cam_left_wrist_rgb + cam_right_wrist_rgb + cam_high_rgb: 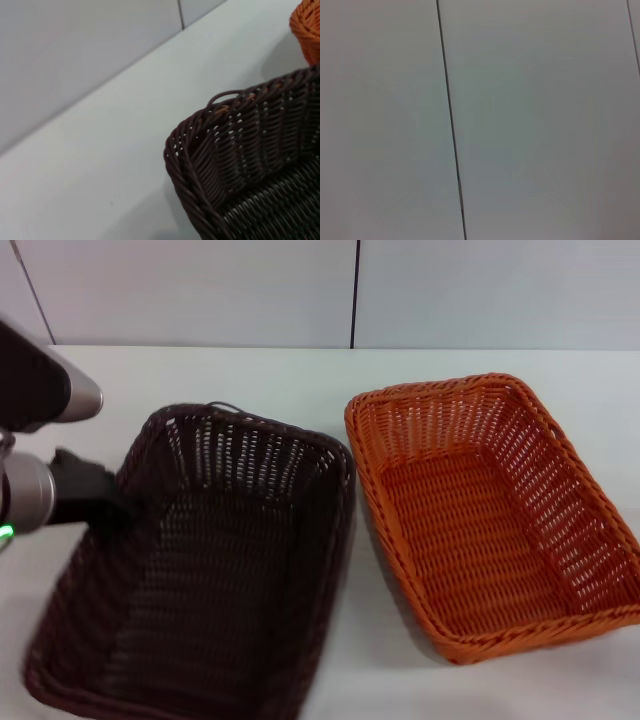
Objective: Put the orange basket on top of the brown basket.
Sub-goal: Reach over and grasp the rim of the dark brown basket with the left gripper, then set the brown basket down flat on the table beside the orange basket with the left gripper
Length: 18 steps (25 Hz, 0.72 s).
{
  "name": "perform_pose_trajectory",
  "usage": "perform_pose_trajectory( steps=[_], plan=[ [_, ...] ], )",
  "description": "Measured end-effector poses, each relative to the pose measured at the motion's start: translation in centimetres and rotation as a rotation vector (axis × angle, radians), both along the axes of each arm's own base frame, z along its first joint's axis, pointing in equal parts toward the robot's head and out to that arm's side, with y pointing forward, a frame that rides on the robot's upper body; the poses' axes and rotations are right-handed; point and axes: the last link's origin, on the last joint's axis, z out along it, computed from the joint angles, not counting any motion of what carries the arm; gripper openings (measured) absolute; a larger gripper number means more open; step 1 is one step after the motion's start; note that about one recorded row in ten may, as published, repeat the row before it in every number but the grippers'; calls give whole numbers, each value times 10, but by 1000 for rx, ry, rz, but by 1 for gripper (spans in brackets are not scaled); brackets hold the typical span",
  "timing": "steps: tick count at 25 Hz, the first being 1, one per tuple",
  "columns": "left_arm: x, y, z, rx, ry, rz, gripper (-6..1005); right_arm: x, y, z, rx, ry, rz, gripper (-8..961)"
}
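The brown basket (205,570) fills the lower left and centre of the head view, standing on the white table (300,375) with its open side up. The near end looks raised off the table, so it seems tilted, though how far is hard to judge. A loose strand of weave sticks up from its far rim. The orange basket (495,515) sits in the right half of that view, also open side up on the table. It is just beside the brown one, with a narrow strip of bare table between their long sides, and it is angled so that its near end swings toward the right edge of the frame.

The left pincer (100,502) comes in from the left edge of the head view, a silver-grey arm ending in a black part that reaches the brown basket's left long rim. Its fingertips merge with the dark weave there, so I cannot tell whether it is open, closed or gripping the rim.

The left wrist view shows one corner of the brown basket (250,165) in the lower right of the frame (the same stray loop stands up from the braided rim), pale table (100,165) around it, and a bit of the orange basket (306,27) at the upper right edge.

The right wrist view shows only a pale wall (530,120) with a dark seam; the right pincer is out of sight in every view
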Motion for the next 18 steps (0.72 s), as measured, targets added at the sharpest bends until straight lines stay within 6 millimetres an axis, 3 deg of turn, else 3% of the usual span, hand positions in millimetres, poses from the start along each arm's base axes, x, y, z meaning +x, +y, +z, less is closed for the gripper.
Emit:
perform_pose_trajectory(
  steps=[9, 16, 18],
  plan=[
    [7, 21, 15, -125, 88, -207, 245, 1, -4, -1, 4, 3, -6, 676],
    [18, 31, 6, -220, 47, -308, 240, -2, -4, -1, 15, 13, 4, 678],
    [27, 41, -10, -292, 3, -363, 239, -4, -4, -2, 16, 17, 8, 678]
  ],
)
